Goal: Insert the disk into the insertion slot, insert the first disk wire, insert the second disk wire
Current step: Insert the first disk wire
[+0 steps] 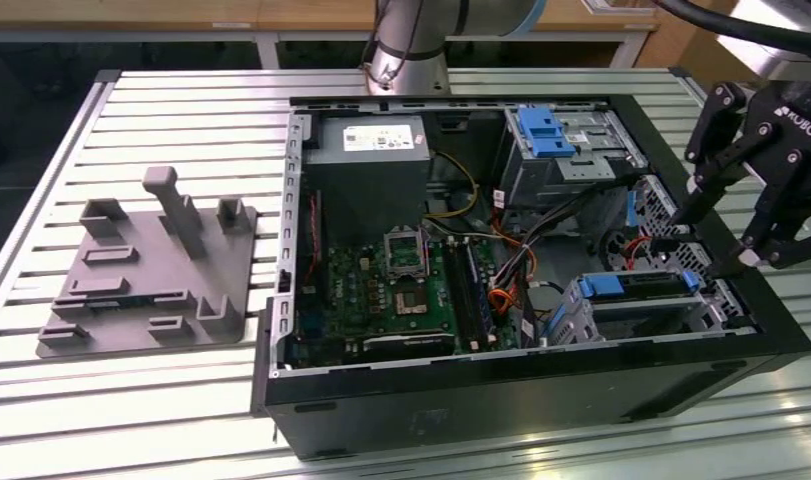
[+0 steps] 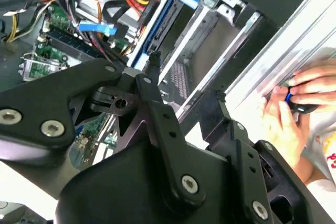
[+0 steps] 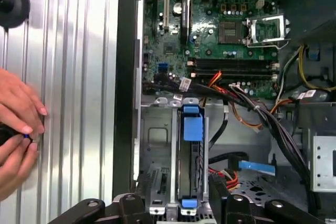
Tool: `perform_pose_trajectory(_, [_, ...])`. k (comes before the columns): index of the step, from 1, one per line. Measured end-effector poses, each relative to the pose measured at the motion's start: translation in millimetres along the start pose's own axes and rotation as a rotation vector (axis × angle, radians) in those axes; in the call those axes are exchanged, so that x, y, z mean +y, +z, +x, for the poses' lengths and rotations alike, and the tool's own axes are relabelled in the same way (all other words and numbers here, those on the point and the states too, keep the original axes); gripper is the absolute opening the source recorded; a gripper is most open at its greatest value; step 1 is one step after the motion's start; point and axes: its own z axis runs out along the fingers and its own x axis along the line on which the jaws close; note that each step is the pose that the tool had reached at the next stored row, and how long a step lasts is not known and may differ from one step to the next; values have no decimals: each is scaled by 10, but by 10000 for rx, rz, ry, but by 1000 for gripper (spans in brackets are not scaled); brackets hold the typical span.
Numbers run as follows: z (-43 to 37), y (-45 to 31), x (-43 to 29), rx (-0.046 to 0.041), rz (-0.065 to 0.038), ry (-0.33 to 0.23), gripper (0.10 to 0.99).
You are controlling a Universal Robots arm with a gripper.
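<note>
1. Pincer [image 1: 712, 247] hangs over the case [image 1: 512, 385], at the case end on the exterior view's right, just above the insertion slot [image 1: 641, 316].
2. Its fingers are spread with nothing between them. I see the same gap in both wrist views.
3. Disk [image 1: 632, 285] sits inside the insertion slot, in the near corner of that same case end. The blue carrier tab points toward the case interior.
4. In the first wrist view the disk [image 3: 191, 129] is edge-on between the slot's metal walls, with its blue tab on the side of the motherboard [image 3: 220, 3].
5. A blue flat connector [image 3: 257, 167] lies in the cable bundle inside the case, just beside the slot. I cannot tell whether it is plugged into anything.
6. The larger bay with blue latch [image 1: 545, 130] is at the far corner of the case, apart from the pincer.
7. A person's hands [image 3: 18, 129] rest on the tabletop [image 1: 178, 110] just outside the case wall nearest the slot. They are pinched on a small dark thing with a blue bit; I cannot tell what it is.
8. A grey fixture plate [image 1: 152, 265] lies on the tabletop beyond the opposite end of the case, on the exterior view's left, well apart from the pincer.
</note>
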Motion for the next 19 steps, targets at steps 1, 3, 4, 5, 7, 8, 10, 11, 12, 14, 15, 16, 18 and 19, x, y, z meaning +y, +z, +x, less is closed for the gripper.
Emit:
perform_pose_trajectory(1, [-6, 3, -5, 142, 0, 10, 561])
perform_pose_trajectory(3, [-20, 4, -15, 479, 0, 31, 561])
perform_pose_trajectory(4, [-28, 5, -19, 644, 1, 40, 561])
perform_pose_trajectory(5, [-38, 5, -23, 809, 1, 48, 561])
perform_pose_trajectory(7, [-86, 10, -30, 1004, 1, 58, 561])
perform_pose_trajectory(8, [-130, 13, -33, 1039, 1, 60, 561])
perform_pose_trajectory(10, [-223, 18, -38, 1066, 0, 61, 561])
perform_pose_trajectory(11, [-268, 22, -40, 1068, 1, 61, 561])
perform_pose_trajectory(12, [-313, 26, -42, 1072, 1, 62, 561])
perform_pose_trajectory(14, [-404, 46, -51, 1086, 0, 63, 561])
perform_pose_trajectory(15, [-443, 60, -64, 1106, 0, 64, 561])
perform_pose_trajectory(16, [-472, 75, -86, 1124, 1, 64, 561])
perform_pose_trajectory(18, [-493, 110, -133, 1131, 1, 65, 561])
perform_pose_trajectory(19, [-496, 125, -159, 1135, 1, 65, 561])
